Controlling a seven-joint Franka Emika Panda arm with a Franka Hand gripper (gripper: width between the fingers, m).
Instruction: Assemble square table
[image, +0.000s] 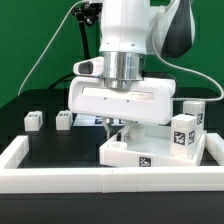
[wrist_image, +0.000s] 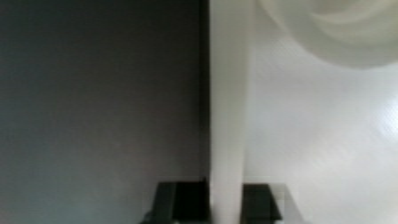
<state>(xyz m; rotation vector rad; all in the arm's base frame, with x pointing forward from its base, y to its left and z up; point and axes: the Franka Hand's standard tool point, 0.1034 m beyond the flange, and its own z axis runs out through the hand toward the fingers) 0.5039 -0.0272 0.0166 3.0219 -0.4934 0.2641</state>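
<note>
The white square table top (image: 140, 150) lies on the black table, a tag on its near edge. My gripper (image: 113, 128) reaches down to the edge of the top on the exterior view's left. In the wrist view the two dark fingers (wrist_image: 180, 203) stand on either side of the top's thin raised rim (wrist_image: 226, 110), so the gripper (wrist_image: 224, 195) is shut on it. Beside the rim is the top's white inner face, with a round recess (wrist_image: 338, 30). Two small white tagged legs (image: 33, 120) (image: 63, 120) rest on the exterior view's left.
Two more tagged white pieces (image: 186, 135) (image: 196, 112) stand at the exterior view's right, on the top's right corners. A long white border wall (image: 100, 183) runs along the front and up both sides. A green backdrop is behind.
</note>
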